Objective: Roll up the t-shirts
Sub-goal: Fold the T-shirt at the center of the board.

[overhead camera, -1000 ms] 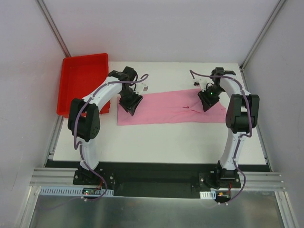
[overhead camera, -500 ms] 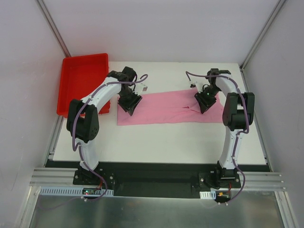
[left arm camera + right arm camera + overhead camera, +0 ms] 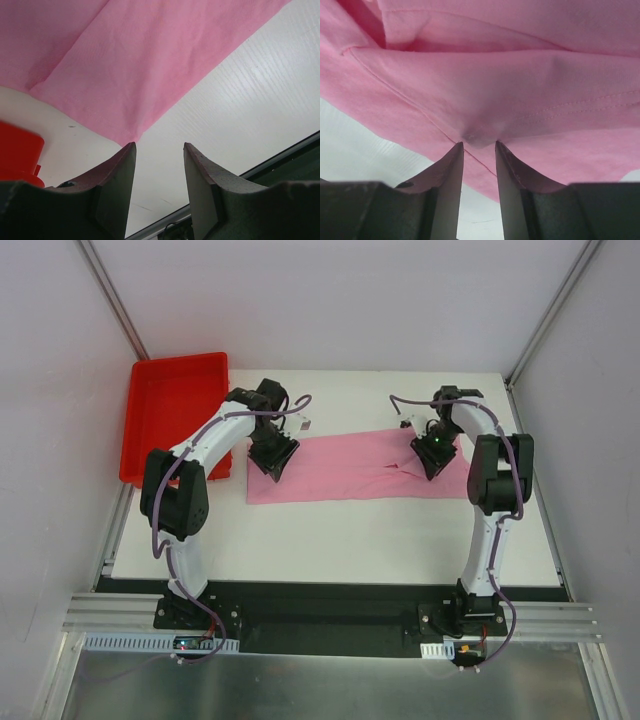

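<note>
Rolling not yet begun: your pink t-shirt (image 3: pixel 350 468) lies flat as a long folded band across the counter (image 3: pixel 340 535), running 9 to 3 o'clock. Your left end effector (image 3: pixel 157 145) hangs half-open and empty at the 9 o'clock corner. Your right end effector (image 3: pixel 477 144), jaws narrowly parted, presses a pucker into the cloth near 3 o'clock.

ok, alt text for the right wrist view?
The two dark fingers of the right gripper stand narrowly apart, tips at a small pucker in a pink t-shirt that fills most of the view; whether they pinch it is unclear. Stitched hems cross the cloth; white table shows lower left.
</note>
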`<action>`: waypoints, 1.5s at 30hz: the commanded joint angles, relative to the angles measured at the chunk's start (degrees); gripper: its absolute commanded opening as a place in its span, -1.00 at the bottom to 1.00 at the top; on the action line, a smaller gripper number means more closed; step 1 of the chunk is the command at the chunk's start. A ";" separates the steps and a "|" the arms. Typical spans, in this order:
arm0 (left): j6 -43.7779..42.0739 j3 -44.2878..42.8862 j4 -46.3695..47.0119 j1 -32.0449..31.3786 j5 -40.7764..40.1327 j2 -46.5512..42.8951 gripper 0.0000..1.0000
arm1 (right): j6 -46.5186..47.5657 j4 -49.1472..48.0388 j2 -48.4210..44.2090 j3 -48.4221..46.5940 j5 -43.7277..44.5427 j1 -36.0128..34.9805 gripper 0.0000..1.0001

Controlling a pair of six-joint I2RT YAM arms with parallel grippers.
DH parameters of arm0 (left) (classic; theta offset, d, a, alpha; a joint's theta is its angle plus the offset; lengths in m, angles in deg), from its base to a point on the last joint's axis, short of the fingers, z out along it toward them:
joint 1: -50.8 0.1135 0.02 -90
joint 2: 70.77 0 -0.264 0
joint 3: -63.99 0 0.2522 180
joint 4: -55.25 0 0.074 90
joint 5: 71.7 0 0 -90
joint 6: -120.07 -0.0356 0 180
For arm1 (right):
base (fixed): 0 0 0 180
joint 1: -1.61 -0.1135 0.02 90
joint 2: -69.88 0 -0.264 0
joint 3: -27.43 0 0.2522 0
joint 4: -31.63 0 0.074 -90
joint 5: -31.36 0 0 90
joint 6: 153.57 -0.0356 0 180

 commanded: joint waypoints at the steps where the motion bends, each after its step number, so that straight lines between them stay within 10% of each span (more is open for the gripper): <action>1: -0.63 -2.22 -1.08 0.07 -0.53 -0.03 -0.15 | 0.51 0.70 0.91 -1.02 2.24 -1.37 -0.32; 30: -1.25 -2.66 -1.43 0.07 -1.06 0.50 -0.14 | -0.37 -9.31 -1.48 -8.92 6.72 -6.29 -0.98; 32: -1.25 -2.22 -1.43 0.07 -1.32 -0.02 -0.14 | -1.60 -10.89 -0.33 -11.03 8.03 -7.96 -0.92; 36: -1.60 -0.64 -1.43 0.07 -2.47 -1.34 -0.14 | -7.48 -16.51 -0.23 -14.47 16.11 -9.55 -0.20; 45: -5.29 4.10 -0.47 0.07 -4.92 -3.10 -0.20 | -9.96 -15.84 -9.73 -4.45 8.66 -4.54 0.11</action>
